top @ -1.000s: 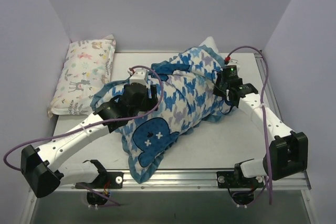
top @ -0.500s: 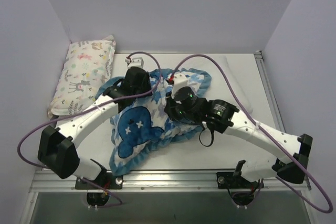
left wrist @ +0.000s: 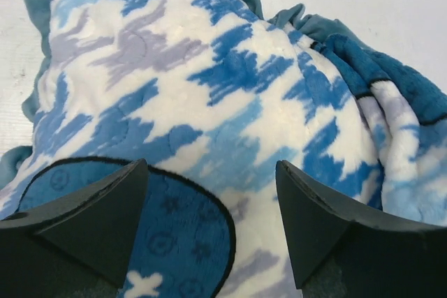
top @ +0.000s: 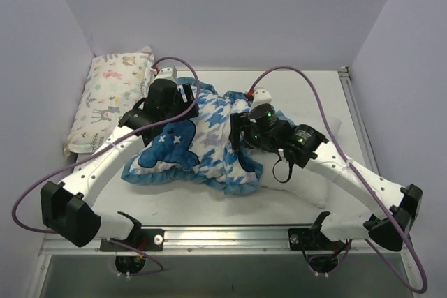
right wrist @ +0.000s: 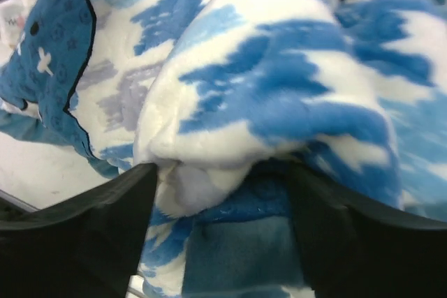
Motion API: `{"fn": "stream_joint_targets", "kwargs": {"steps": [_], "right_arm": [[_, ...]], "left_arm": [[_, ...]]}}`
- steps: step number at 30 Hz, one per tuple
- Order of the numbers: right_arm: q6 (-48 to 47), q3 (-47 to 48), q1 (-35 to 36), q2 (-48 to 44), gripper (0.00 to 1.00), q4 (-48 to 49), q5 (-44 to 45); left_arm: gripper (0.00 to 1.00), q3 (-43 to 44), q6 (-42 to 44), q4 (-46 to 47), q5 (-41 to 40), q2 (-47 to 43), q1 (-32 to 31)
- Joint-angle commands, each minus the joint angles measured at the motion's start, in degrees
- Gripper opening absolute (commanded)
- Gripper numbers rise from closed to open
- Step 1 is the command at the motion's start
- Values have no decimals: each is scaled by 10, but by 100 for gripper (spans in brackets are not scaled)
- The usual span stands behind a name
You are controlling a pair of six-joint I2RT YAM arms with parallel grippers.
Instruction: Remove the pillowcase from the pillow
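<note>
Pillowcase (top: 202, 146) pulled left, baring pillow (top: 307, 185).

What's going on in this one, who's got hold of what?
Two arms are working a blue-and-white houndstooth pillowcase off a white pillow. The right gripper has just let go of a bunched fold of the pillowcase. The left gripper sits open over the whale patch, gripping nothing. The pillowcase lies crumpled mid-table, with much of the pillow bare to its right, under the right arm. A small animal-print pillow sits untouched at the far left.
</note>
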Motion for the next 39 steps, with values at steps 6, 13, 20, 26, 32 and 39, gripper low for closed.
{"fn": "stream_joint_targets", "kwargs": {"steps": [6, 13, 20, 26, 32, 39], "right_arm": [[-34, 41, -13, -83, 88, -114, 127], [-42, 17, -45, -69, 94, -148, 159], [-77, 120, -88, 87, 48, -111, 29], [-81, 363, -65, 230, 9, -111, -70], [-94, 379, -51, 249, 38, -108, -69], [-115, 263, -46, 105, 88, -110, 49]], "left_arm": [[86, -59, 8, -45, -83, -65, 47], [90, -105, 11, 13, 22, -18, 86], [87, -150, -17, 70, 115, -12, 106], [59, -163, -25, 86, 146, -7, 108], [7, -173, -28, 94, 161, -13, 108], [0, -166, -21, 68, 139, -39, 108]]}}
